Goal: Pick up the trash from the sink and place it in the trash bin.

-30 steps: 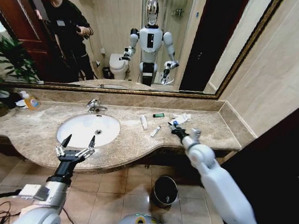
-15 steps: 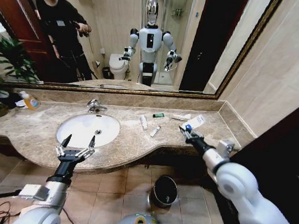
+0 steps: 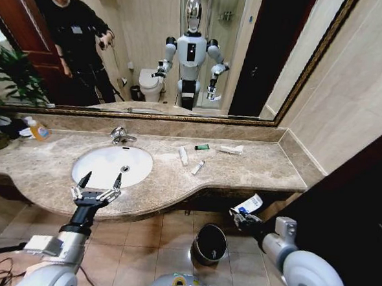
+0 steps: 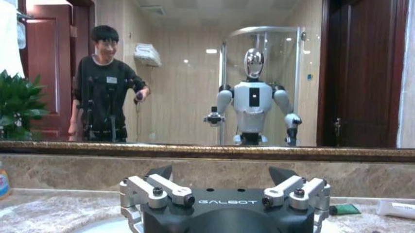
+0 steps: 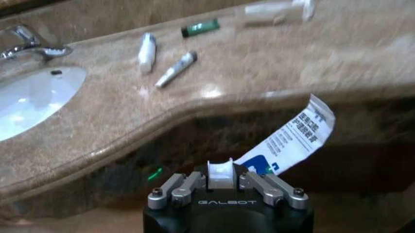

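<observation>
Trash first: head view, my right claw is clamped on a white tube with blue print, held in front of the counter edge, just up and to the right of the trash bin, not yet over it. Step in hand, I'd say: carry to the bin. Next move calls for swinging left over the bin's mouth, then letting go. Left on the counter right of the sink: a white tube, a thin tube, a dark-green piece, a flat white wrapper. My left claw hovers at the sink's near rim, spread wide, empty.

Left wrist view: left claw wide, nothing between; dark-green piece off beside it on the counter.

Right wrist view: right claw pinches the tube's cap end, the printed tube sticking up past the counter's edge.

Versus half a second ago: the right claw was over the counter with the tube; now it has moved across toward the bin. Left claw unchanged.
</observation>
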### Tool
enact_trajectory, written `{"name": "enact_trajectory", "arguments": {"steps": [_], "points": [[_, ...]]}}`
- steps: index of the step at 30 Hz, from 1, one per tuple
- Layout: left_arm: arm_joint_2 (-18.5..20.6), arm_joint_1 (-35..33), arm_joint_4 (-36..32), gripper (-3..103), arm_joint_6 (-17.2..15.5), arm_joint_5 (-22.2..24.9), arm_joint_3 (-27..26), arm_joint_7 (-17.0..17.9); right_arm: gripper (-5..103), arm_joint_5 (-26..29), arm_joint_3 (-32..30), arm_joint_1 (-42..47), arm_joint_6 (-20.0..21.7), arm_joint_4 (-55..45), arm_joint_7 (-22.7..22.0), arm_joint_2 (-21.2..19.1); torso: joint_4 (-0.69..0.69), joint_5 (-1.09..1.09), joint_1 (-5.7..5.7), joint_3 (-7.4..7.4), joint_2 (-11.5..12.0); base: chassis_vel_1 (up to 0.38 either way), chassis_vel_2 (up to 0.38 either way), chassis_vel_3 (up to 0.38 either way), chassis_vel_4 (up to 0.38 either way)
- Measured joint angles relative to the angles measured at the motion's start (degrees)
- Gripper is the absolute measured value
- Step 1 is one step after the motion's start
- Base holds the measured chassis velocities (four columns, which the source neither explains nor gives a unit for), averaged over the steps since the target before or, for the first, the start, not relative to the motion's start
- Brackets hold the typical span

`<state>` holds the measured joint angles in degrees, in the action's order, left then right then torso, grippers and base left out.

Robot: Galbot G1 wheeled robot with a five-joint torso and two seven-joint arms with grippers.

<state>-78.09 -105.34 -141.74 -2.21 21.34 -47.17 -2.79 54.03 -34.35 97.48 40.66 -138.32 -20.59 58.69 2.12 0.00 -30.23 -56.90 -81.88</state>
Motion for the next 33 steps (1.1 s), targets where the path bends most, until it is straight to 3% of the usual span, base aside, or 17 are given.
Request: {"name": "enact_trajectory", "arguments": {"steps": [1,2,4,5,6,9,10,12,13,14,16,21,25,28,33], "points": [[0.0,0.0,0.0,100,0.0,0.0,0.0,0.0,21,-2.4,0.4,-0.6,-0.2,2.9,3.2,0.8,0.0,-0.01,0.0,0.0,0.0,0.0,0.0,0.0,0.0],[0.0,0.0,0.0,100,0.0,0.0,0.0,0.0,21,-2.4,0.4,-0.6,-0.2,2.9,3.2,0.8,0.0,-0.01,0.0,0.0,0.0,0.0,0.0,0.0,0.0],[0.0,0.0,0.0,100,0.0,0.0,0.0,0.0,21,-11.3,1.5,-2.7,-4.0,13.8,13.5,2.6,0.0,0.02,0.0,0.0,0.0,0.0,0.0,0.0,0.0],[0.0,0.0,0.0,100,0.0,0.0,0.0,0.0,21,-11.3,1.5,-2.7,-4.0,13.8,13.5,2.6,0.0,0.02,0.0,0.0,0.0,0.0,0.0,0.0,0.0],[0.0,0.0,0.0,100,0.0,0.0,0.0,0.0,21,-14.2,1.7,-3.5,-5.9,17.0,17.2,3.0,-0.01,0.02,0.0,0.0,0.0,0.0,0.0,0.0,0.0],[0.0,0.0,0.0,100,0.0,0.0,0.0,0.0,21,-24.4,2.6,-7.4,-18.1,29.3,30.4,4.8,-0.01,0.02,0.0,0.0,0.0,0.0,0.0,0.0,0.0],[0.0,0.0,0.0,100,0.0,0.0,0.0,0.0,21,-24.4,2.6,-7.4,-18.1,29.3,30.4,4.8,-0.01,0.02,0.0,0.0,0.0,0.0,0.0,0.0,0.0],[0.0,0.0,0.0,100,0.0,0.0,0.0,0.0,21,-29.0,3.2,-10.2,-26.8,37.3,37.3,6.2,0.0,0.01,0.0,-0.01,0.0,0.0,0.0,0.0,0.0],[0.0,0.0,0.0,100,0.0,0.0,0.0,0.0,21,-30.9,3.3,-11.2,-29.8,40.2,40.1,6.8,0.0,0.0,0.0,0.0,0.0,0.0,0.0,0.0,0.0],[0.0,0.0,0.0,100,0.0,0.0,0.0,0.0,21,-30.9,3.3,-11.2,-29.8,40.2,40.1,6.8,0.0,0.0,0.0,0.0,0.0,0.0,0.0,0.0,0.0],[0.0,0.0,0.0,100,0.0,0.0,0.0,0.0,21,-35.0,3.6,-13.5,-35.9,47.2,45.0,8.0,0.0,0.0,0.0,-0.01,0.0,0.0,0.0,0.0,0.0],[0.0,0.0,0.0,100,0.0,0.0,0.0,0.0,21,-41.2,3.6,-16.8,-44.6,58.3,49.5,10.4,0.0,0.01,0.0,0.0,0.0,0.0,0.0,0.0,0.0],[0.0,0.0,0.0,100,0.0,0.0,0.0,0.0,21,-44.4,3.5,-18.2,-48.1,63.5,49.6,12.4,-0.01,0.0,0.0,-0.01,0.0,0.0,0.0,0.0,0.0],[0.0,0.0,0.0,100,0.0,0.0,0.0,0.0,21,-52.5,2.7,-20.2,-52.3,69.3,47.0,15.7,-0.01,0.02,0.0,0.0,0.0,0.0,0.0,0.0,0.0],[0.0,0.0,0.0,100,0.0,0.0,0.0,0.0,21,-54.8,2.1,-21.4,-53.5,72.9,44.0,17.6,-0.01,-0.02,0.0,0.0,0.0,0.0,0.0,0.0,0.0]]}}
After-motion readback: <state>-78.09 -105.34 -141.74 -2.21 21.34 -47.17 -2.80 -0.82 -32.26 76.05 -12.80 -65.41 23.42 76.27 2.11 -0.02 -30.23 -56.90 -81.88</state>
